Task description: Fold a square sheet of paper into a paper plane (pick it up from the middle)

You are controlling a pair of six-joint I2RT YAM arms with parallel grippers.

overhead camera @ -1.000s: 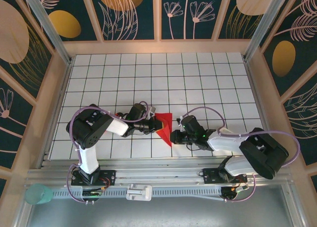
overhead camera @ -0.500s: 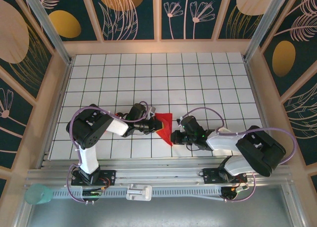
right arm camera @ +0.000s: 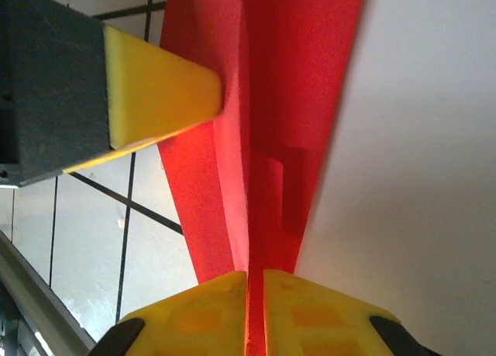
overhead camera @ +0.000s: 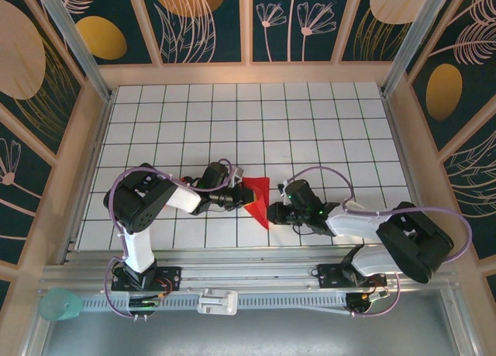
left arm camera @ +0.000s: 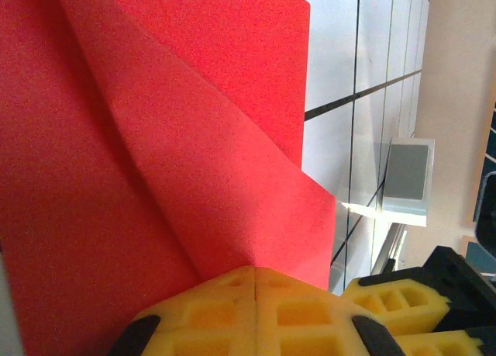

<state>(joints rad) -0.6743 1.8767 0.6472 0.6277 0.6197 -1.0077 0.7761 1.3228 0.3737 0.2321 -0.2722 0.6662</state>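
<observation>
left gripper (left arm camera: 256,277): closed on the creased bright red paper sheet (overhead camera: 259,201).
right gripper (right arm camera: 256,285): slightly open at its near tip.
risk: if you pull unevenly, it tears or slips.

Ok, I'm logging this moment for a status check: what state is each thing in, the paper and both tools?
thin red sheet of paper: folded into creased, overlapping flaps, pinched from one side.
left tool: shut on the paper.
right tool: slightly open at the paper's narrow end.
</observation>
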